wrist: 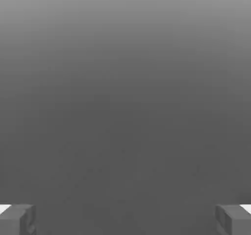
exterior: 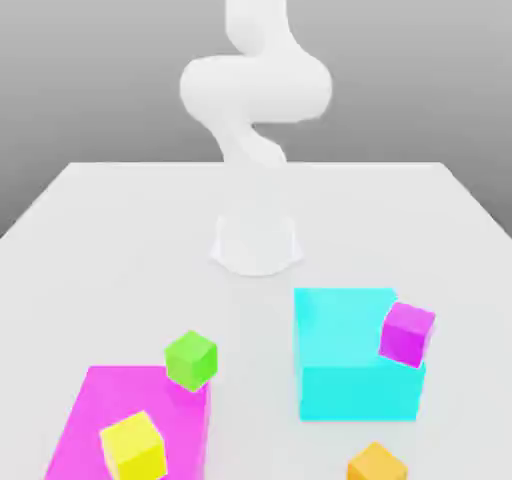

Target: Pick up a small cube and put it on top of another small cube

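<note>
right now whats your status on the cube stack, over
Fingers open, holding nothing. Small green cube, yellow cube, magenta cube, orange cube all unstacked. Nothing between the fingers.

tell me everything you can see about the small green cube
The small green cube is bright lime, matte and plain-faced, with no markings. It looks intact and turned a bit askew. It sits at the far corner of the big magenta block, overlapping its edge; whether it rests on it or beside it is unclear. Nothing grips it.

Bright, even, soft light; faint shadows, no glare; renders slightly blurred throughout.
</note>
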`<state>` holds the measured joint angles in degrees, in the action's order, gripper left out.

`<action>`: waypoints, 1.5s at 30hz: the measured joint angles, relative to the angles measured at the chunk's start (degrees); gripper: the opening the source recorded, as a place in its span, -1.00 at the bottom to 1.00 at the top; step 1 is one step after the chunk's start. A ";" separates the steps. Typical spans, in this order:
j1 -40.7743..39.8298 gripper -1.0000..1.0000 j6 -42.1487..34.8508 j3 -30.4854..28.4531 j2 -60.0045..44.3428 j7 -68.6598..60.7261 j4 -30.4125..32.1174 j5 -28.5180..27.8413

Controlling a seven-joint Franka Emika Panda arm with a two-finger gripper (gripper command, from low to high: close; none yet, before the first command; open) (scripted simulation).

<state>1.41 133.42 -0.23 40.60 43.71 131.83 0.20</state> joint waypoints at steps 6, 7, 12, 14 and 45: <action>3.15 0.00 4.02 -0.30 -12.82 -5.32 0.11 0.68; 3.65 0.00 4.68 -0.33 -14.90 -6.19 0.12 0.79; 5.73 0.00 7.93 -0.07 -25.29 -10.52 0.21 1.36; 6.38 0.00 9.24 0.23 -29.44 -12.20 0.24 1.53; 10.94 -1.00 20.59 2.40 -62.78 -21.53 0.09 -2.05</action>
<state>12.35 154.02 2.17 -22.18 22.18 131.91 -1.85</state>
